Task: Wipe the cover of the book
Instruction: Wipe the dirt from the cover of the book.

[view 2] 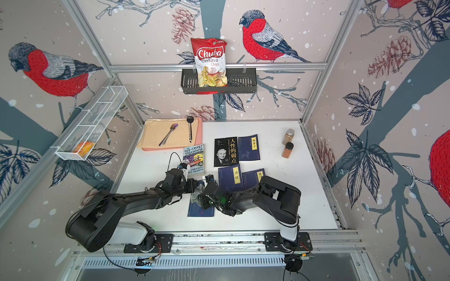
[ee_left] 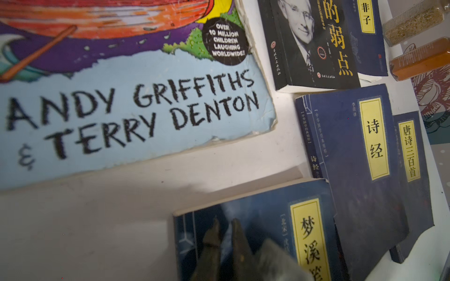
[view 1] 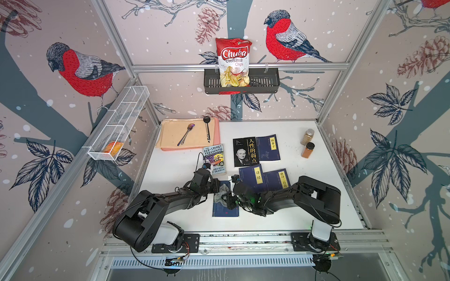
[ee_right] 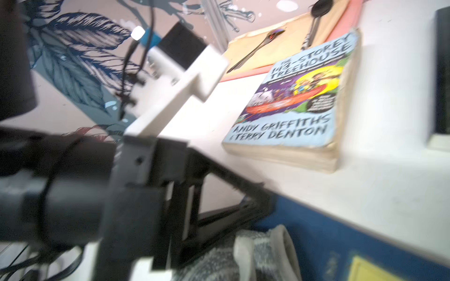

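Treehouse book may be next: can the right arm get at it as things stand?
Probably not cleanly: the left gripper and wrist sit between the right gripper and the Treehouse book; pull the left arm back first.

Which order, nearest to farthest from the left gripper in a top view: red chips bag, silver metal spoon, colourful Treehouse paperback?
1. Colourful Treehouse paperback, just beyond the left gripper.
2. Silver metal spoon, on the tan mat, back left.
3. Red chips bag, in the black wall basket, farthest back.
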### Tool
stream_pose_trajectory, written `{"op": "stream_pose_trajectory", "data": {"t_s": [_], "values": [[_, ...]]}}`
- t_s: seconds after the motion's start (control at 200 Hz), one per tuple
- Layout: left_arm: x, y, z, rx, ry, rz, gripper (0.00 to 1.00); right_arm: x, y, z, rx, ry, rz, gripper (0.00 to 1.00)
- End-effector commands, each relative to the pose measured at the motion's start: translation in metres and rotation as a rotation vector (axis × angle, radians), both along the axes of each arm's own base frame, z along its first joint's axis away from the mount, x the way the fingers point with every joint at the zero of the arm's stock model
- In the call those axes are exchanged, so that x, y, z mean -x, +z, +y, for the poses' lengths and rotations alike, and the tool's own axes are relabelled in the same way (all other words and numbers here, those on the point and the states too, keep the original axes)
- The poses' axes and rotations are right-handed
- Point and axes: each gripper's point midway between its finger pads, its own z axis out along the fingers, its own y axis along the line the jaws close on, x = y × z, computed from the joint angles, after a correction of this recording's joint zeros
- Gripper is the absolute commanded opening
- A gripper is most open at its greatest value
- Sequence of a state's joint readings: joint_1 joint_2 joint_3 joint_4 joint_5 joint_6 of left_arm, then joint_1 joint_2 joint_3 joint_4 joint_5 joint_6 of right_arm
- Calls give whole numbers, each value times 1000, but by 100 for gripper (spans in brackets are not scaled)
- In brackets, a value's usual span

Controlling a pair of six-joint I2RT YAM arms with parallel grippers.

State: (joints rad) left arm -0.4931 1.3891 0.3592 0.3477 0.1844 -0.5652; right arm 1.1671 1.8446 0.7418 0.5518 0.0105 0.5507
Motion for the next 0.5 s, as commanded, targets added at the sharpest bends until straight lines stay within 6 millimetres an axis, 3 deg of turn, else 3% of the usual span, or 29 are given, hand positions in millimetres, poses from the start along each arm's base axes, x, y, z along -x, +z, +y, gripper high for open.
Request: {"op": "stream_pose_trajectory", "data": {"t_s": [0.0, 0.3, 0.36, 0.495], "values": [[23, -30, 20, -100, 14, 126, 13, 0, -11, -13, 95, 14, -8, 6], [21, -30, 20, -97, 11, 127, 13, 99, -2, 8, 54, 242, 71, 7], [21, -29, 20, -96, 12, 125, 13, 95, -9, 6, 67, 222, 68, 7], [22, -29, 20, -94, 11, 125, 13, 48, -21, -6, 78, 114, 77, 6]]}}
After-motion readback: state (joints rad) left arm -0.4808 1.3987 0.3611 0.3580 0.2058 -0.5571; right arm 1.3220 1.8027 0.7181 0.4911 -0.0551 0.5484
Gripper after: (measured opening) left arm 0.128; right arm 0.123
